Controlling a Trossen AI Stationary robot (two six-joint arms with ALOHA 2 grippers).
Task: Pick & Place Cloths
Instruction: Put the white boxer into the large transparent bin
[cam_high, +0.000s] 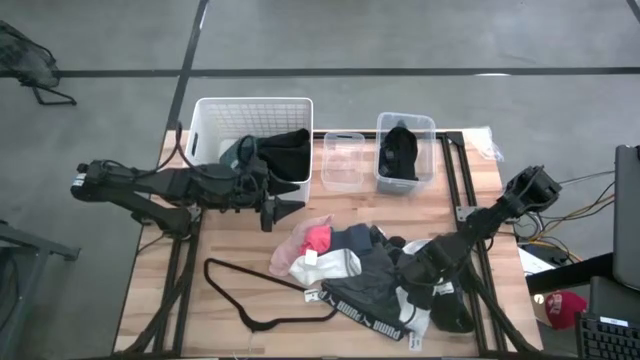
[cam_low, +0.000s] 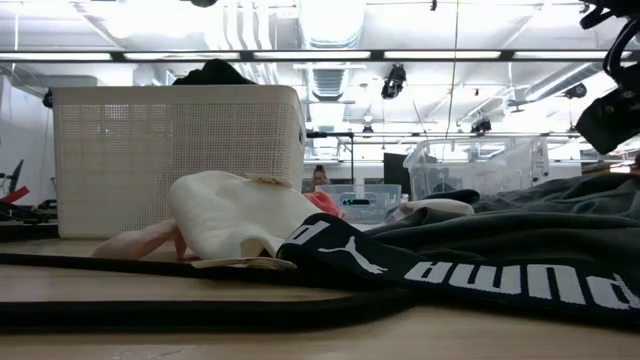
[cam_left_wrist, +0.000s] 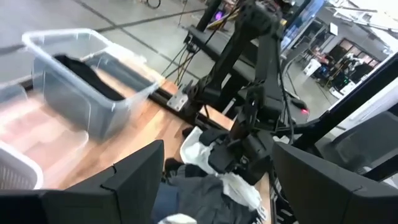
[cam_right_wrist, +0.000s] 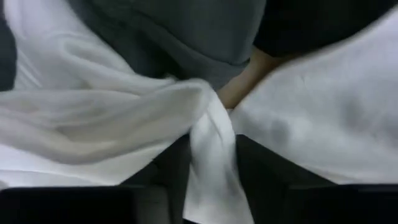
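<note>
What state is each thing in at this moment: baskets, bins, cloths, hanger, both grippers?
White basket: upright, dark garment draped over its rim.
Small clear bin: upright, looks empty.
Larger clear bin: holds a black cloth.
Cloth pile: heaped on table.
Black hanger: lying flat.
Left gripper: open, empty, beside the basket.
Right gripper: down in pile, pinching white cloth.

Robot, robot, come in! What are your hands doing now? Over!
Right gripper pinching white cloth in the pile. Left gripper open, waiting by white basket. Black hanger lies beside pile.
</note>
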